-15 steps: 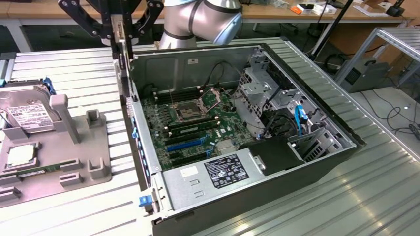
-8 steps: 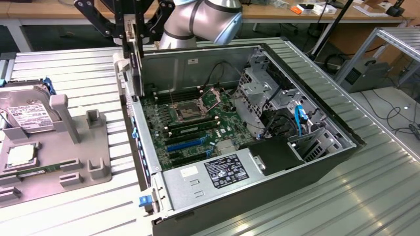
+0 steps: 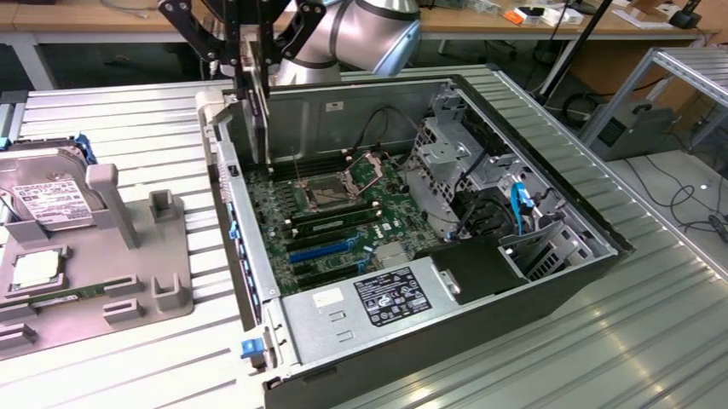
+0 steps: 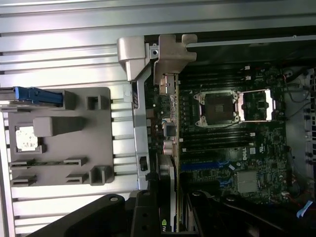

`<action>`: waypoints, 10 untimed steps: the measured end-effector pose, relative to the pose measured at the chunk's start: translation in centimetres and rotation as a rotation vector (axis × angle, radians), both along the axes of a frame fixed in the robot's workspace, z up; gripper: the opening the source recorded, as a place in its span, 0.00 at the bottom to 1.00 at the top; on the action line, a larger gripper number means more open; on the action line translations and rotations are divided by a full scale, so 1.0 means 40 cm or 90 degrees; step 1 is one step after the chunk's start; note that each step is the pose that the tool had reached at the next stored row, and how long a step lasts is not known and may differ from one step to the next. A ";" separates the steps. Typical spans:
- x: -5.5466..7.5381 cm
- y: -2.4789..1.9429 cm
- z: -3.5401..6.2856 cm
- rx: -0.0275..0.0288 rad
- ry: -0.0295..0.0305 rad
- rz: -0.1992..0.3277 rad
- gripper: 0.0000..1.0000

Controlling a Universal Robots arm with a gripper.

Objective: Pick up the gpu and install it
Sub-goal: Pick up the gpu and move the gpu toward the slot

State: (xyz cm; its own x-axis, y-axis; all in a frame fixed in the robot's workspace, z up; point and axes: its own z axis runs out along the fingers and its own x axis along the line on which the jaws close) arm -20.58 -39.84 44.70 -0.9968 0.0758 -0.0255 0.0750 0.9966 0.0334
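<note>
The gpu [image 3: 259,111] hangs on edge as a thin dark card from my gripper [image 3: 245,47], which is shut on its upper part. It hovers over the open computer case [image 3: 569,213], near the rear wall on the exterior view's left, with its lower edge still well above the motherboard [image 3: 341,217]. In the wrist view the gpu [image 4: 170,163] appears edge-on, running from between the black fingers [image 4: 143,217] to its silver end bracket [image 4: 171,59] at the case's rear wall. The blue expansion slots [image 3: 322,252] lie further along the board, apart from the card.
A grey fixture tray [image 3: 170,290] stands on the slatted table at the exterior view's left, carrying a hard drive [image 3: 51,200] with a white label. Inside the case are the CPU socket [image 3: 324,189], memory sticks [image 3: 341,223], a power supply [image 3: 381,298] and drive cages [image 3: 478,170].
</note>
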 end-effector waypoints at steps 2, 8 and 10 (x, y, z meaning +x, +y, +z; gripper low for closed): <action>0.014 0.000 0.000 -0.0001 0.0000 0.000 0.27; 0.048 0.000 0.000 -0.0002 0.0000 0.000 0.27; 0.059 0.000 0.000 -0.0002 0.0000 0.000 0.27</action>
